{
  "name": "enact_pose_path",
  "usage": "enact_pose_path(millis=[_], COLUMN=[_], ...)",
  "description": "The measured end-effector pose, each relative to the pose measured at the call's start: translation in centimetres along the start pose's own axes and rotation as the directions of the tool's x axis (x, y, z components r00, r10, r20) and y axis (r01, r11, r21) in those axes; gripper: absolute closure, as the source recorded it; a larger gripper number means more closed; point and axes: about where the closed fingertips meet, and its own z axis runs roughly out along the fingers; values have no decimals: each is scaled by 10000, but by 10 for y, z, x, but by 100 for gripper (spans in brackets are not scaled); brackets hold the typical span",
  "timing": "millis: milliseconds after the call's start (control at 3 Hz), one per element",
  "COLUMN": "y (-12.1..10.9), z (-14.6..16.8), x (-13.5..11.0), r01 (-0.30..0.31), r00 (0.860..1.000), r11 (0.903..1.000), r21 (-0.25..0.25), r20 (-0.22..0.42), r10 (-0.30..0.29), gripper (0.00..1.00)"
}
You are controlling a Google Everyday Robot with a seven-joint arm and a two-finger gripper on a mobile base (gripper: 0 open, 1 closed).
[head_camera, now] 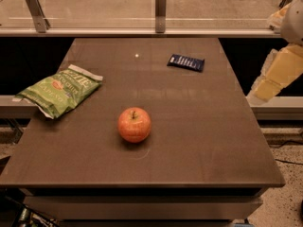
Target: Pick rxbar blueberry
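The rxbar blueberry [186, 62] is a small flat dark navy wrapper with white lettering. It lies flat at the far right of the brown table [199, 141]. Part of my arm [279, 72], pale and yellowish, shows at the right edge of the camera view, beyond the table's right side and apart from the bar. My gripper is in view.
A red-orange apple [134, 124] stands near the table's middle, in front of and to the left of the bar. A crinkly green chip bag [60, 90] lies at the left edge. A glass railing with metal posts [160, 9] runs behind the table.
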Motion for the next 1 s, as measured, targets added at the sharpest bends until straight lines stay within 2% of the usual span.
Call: enact_pose_path(millis=[333, 667, 1000], y=[-12, -26, -44], z=[5, 13, 22], x=[-1, -3, -5], r01=[-997, -1648, -1925], r00=[9922, 9737, 9513], r11=[9947, 9853, 9797], r21=[259, 440, 555], r20=[772, 1664, 2555], r10=[974, 1555, 1725], gripper=[0, 0, 0])
